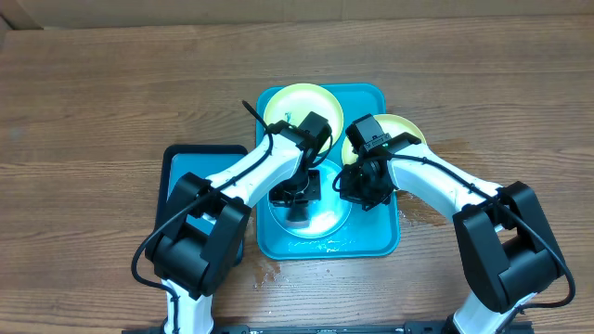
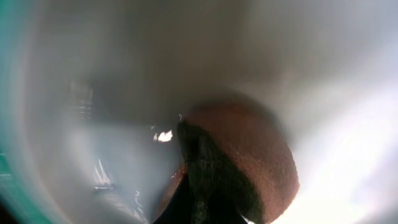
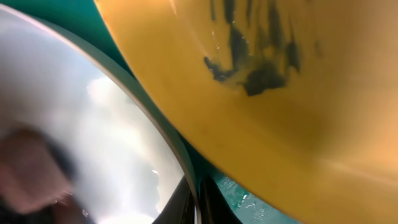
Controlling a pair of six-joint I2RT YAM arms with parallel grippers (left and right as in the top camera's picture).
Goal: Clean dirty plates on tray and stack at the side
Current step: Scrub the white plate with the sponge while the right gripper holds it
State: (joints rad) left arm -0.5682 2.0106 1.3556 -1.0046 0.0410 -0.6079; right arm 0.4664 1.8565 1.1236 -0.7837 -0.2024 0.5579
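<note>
A pale blue plate (image 1: 327, 219) lies in the front half of the turquoise tray (image 1: 380, 239). My left gripper (image 1: 299, 197) is over it, shut on a brown sponge (image 2: 249, 155) whose dark scrub side faces up, its brown side on the plate's wet surface (image 2: 124, 93). My right gripper (image 3: 198, 208) is shut on the pale blue plate's rim (image 3: 155, 134) at its right edge. A yellow-green plate (image 1: 299, 102) lies at the tray's far end. Another yellow-green plate (image 1: 405, 130) with a dark smear (image 3: 258, 71) leans over the tray's right rim, just behind my right gripper (image 1: 360, 190).
A smaller dark-rimmed blue tray (image 1: 181, 165) sits left of the turquoise one, partly under my left arm. Water droplets lie on the turquoise tray's front floor (image 1: 325, 246) and on the table near its front left corner (image 1: 267, 269). Brown wood tabletop (image 1: 501, 102) surrounds everything.
</note>
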